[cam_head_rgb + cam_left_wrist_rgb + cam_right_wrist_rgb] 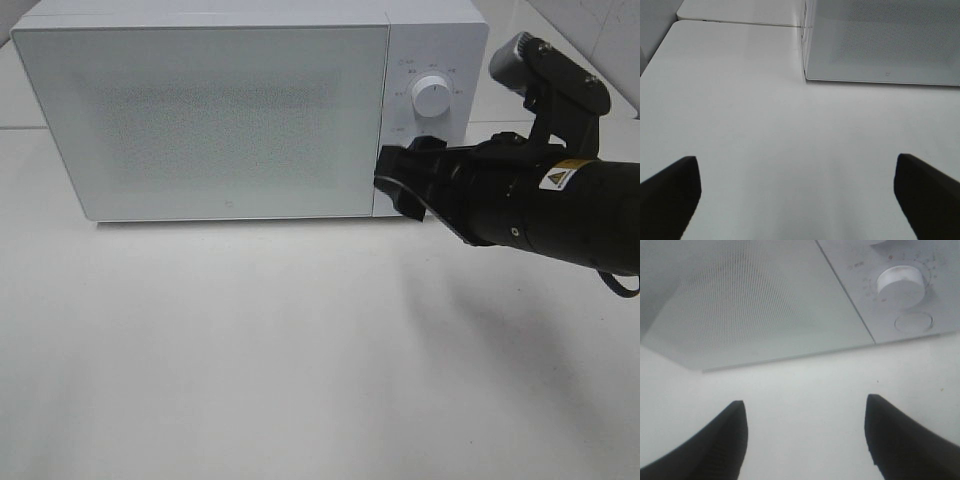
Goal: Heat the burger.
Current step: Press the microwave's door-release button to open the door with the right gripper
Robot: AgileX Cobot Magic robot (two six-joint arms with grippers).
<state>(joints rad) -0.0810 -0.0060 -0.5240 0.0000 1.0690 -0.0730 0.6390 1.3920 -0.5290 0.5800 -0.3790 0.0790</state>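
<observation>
The burger is out of view in every frame. A white microwave [230, 110] stands at the back of the table with its door shut. My right gripper [396, 185] hovers just in front of the door's lower right corner, pointing at the oven. In the right wrist view the right gripper [804, 402] is open, with only bare table between its fingers [725, 440], and the microwave [755, 305] is close ahead. The left gripper [795, 160] is open wide over bare table, empty, some way from the microwave [880, 40].
The control panel to the right of the door carries a round white dial [432, 97], also visible as the dial [900, 285] above a round button [913, 321]. The white table [250, 350] stretches out in front. More white tabletop lies behind.
</observation>
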